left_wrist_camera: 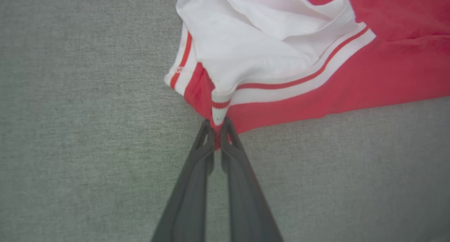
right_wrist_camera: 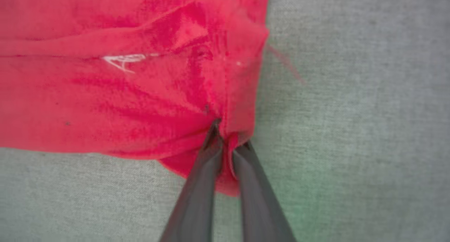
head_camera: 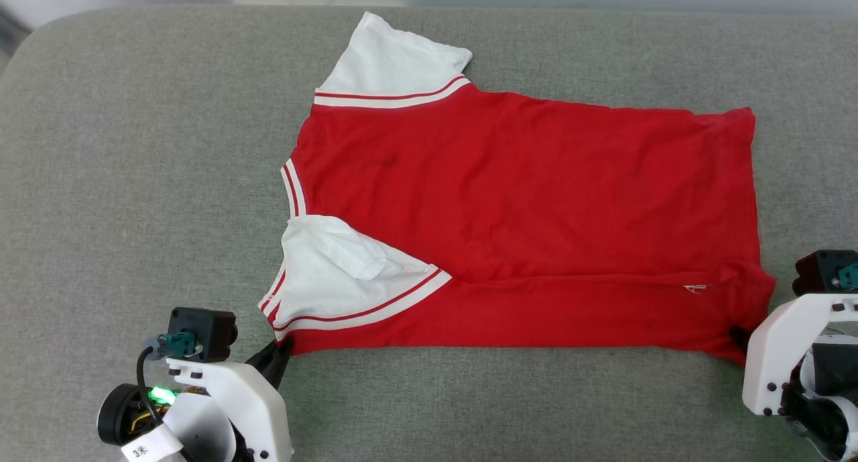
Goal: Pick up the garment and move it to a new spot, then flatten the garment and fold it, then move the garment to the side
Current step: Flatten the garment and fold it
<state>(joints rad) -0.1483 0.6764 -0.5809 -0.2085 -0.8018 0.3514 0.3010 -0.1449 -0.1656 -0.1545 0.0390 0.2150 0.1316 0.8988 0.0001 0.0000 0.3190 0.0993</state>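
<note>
The garment (head_camera: 523,200) lies spread on the grey cloth-covered table (head_camera: 134,147), near its middle and a little to the robot's right. Its long axis runs across the head view from side to side. The neck opening (head_camera: 291,190) points to the robot's left and the hem (head_camera: 751,180) to its right. The far sleeve (head_camera: 392,63) sticks out white, away from the robot. The near sleeve (head_camera: 335,267) is folded in over the red body, and a long fold runs along the near edge.

The left tool (head_camera: 281,347) is narrow, its fingers pinched on the near corner at the shoulder end, right at the striped trim. The right tool (right_wrist_camera: 226,140) is also narrow, clamped on the bunched red fabric of the near hem corner.
</note>
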